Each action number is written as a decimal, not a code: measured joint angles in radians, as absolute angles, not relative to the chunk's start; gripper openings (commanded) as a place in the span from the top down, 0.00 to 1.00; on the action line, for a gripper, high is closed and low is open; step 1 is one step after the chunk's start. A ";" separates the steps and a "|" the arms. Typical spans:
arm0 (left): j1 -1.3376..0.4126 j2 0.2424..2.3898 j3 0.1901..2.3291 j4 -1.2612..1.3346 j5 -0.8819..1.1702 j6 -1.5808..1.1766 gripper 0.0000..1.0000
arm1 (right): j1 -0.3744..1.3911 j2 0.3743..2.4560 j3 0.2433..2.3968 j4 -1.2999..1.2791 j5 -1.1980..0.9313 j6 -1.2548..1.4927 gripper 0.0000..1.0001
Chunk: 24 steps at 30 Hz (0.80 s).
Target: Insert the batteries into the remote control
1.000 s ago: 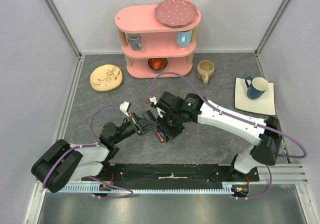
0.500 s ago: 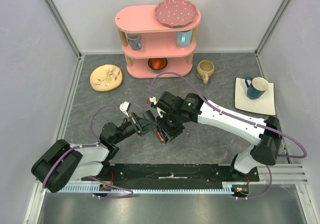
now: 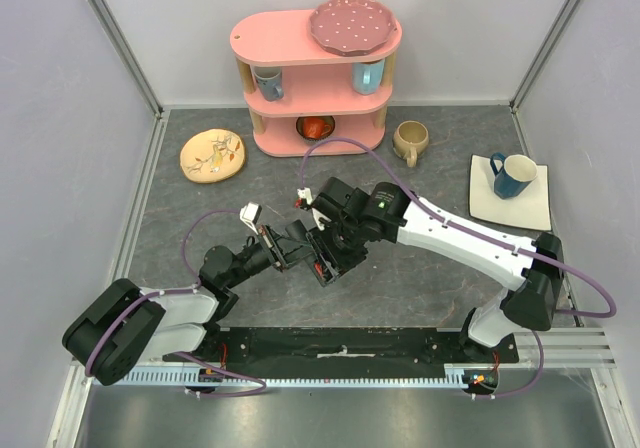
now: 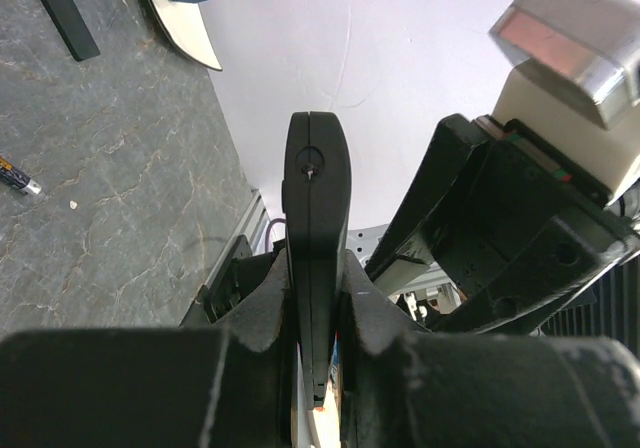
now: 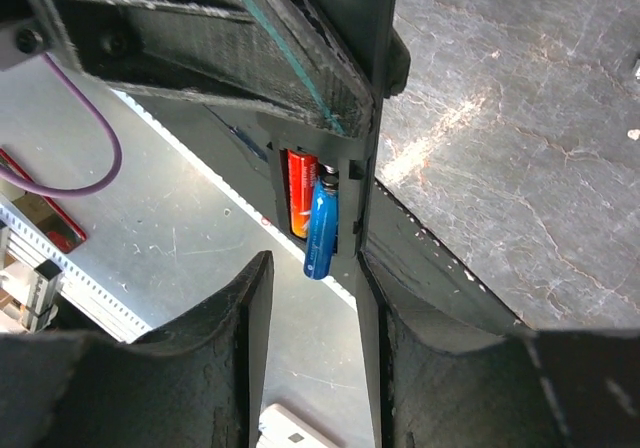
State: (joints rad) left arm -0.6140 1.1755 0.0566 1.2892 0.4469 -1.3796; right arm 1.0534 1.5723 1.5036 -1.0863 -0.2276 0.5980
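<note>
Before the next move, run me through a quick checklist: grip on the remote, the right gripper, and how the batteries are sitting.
1. Left gripper holds the remote control: ok, clamped edge-on between its fingers.
2. Right gripper free of the load: ok, jaws apart, nothing between them.
3. Red battery in the recess: ok, lying in its slot.
4. Blue battery seated: not ok, its lower end appears to stick out past the recess edge.
5. Spare battery available: ok, loose on the table.
6. Battery polarity: cannot tell.
</note>
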 measured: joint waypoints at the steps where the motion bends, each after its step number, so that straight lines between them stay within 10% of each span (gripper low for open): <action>1: -0.615 1.176 0.057 1.289 0.447 -1.380 0.98 | 1.053 1.572 1.510 -1.086 -0.227 0.598 0.52; 16: -0.615 1.202 0.059 1.289 0.452 -1.381 0.98 | 1.050 1.403 1.469 -0.929 0.026 0.584 0.50; 24: -0.615 1.217 0.061 1.289 0.473 -1.415 0.98 | 1.040 0.952 0.955 -0.535 0.172 0.614 0.11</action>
State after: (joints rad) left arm -0.6151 1.2167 0.0608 1.2892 0.4732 -1.4155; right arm 1.0401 0.9520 0.9550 -0.5354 0.1722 0.6140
